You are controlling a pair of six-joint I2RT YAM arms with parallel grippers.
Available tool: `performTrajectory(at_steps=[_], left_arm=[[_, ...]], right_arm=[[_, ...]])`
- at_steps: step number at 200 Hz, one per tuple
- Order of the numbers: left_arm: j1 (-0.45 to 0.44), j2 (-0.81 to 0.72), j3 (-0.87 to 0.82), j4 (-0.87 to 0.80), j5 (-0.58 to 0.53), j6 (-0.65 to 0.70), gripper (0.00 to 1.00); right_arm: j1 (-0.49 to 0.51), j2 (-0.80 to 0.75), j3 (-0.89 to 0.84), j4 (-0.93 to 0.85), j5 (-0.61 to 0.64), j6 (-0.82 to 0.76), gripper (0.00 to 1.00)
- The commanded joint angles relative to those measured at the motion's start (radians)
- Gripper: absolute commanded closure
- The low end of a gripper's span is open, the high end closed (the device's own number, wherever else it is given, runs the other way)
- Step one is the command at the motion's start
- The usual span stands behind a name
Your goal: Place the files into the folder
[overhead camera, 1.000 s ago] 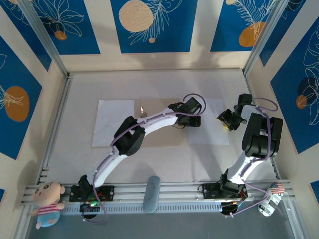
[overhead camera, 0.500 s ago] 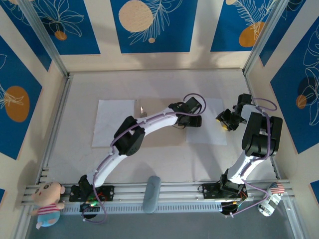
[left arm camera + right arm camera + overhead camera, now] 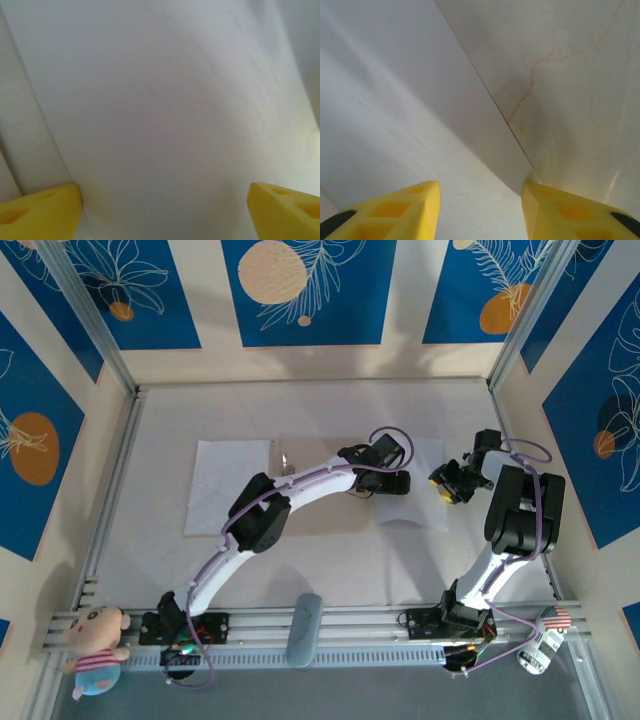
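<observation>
When looking past the left fingers [image 3: 40,212], find both yellow tips spread wide, gripping nothing, with the white of the right sheet [image 3: 160,100] beneath them and its edge running under the left tip. Cannot tell whether touching the paper or just above it. Turning to the right fingers [image 3: 395,212], find them parted less widely and likewise empty, straddling that same sheet's edge close to its corner, with paper on one side and bare marbled tabletop [image 3: 580,75] on the other. Cannot tell here either whether in contact. From above, place the left fingers over the sheet's left part and the right fingers at its right edge, with the sheet's near edge looking slightly bowed. Just left of it, partly under the left arm, find the tan folder [image 3: 320,515] lying flat; cannot tell whether overlapped by the right sheet. Beyond the folder's far side, note the left sheet [image 3: 228,485] flat on the tabletop, just beside the cardboard. Farther out, at the near edge, spot a plush toy [image 3: 95,648] beside the left arm's base and a grey oblong object [image 3: 303,630] between the two bases.
</observation>
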Motion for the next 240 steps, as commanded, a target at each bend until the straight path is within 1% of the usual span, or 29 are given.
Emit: performTrajectory(at_steps=[1,28,52,83,127,155,188,221,240], left_arm=[[-0.002,0.01,-0.023,0.017,0.063,-0.009,0.08],[-0.001,0.01,-0.024,0.012,0.061,-0.013,0.07],[0.001,0.011,-0.026,0.011,0.061,-0.016,0.07],[0.004,0.012,-0.025,0.008,0.064,-0.019,0.07],[0.007,0.008,-0.03,0.007,0.065,-0.023,0.07],[0.01,0.004,-0.041,0.018,0.075,-0.032,0.12],[0.018,-0.023,-0.083,0.053,0.081,-0.048,0.24],[0.032,-0.049,-0.13,0.08,0.082,-0.066,0.3],[0.038,-0.066,-0.157,0.106,0.091,-0.076,0.35]], right_arm=[[0.006,-0.003,-0.029,0.005,-0.071,0.024,0.52],[0.007,0.0,-0.045,0.035,-0.12,0.039,0.52],[0.007,-0.007,-0.048,0.035,-0.129,0.044,0.52],[0.011,-0.016,-0.064,0.063,-0.179,0.063,0.52],[0.021,-0.02,-0.074,0.082,-0.213,0.081,0.52],[0.022,-0.031,-0.077,0.087,-0.232,0.087,0.52],[0.022,-0.05,-0.078,0.09,-0.246,0.092,0.52],[0.024,-0.072,-0.082,0.101,-0.27,0.102,0.52],[0.025,-0.088,-0.084,0.101,-0.285,0.104,0.51]])
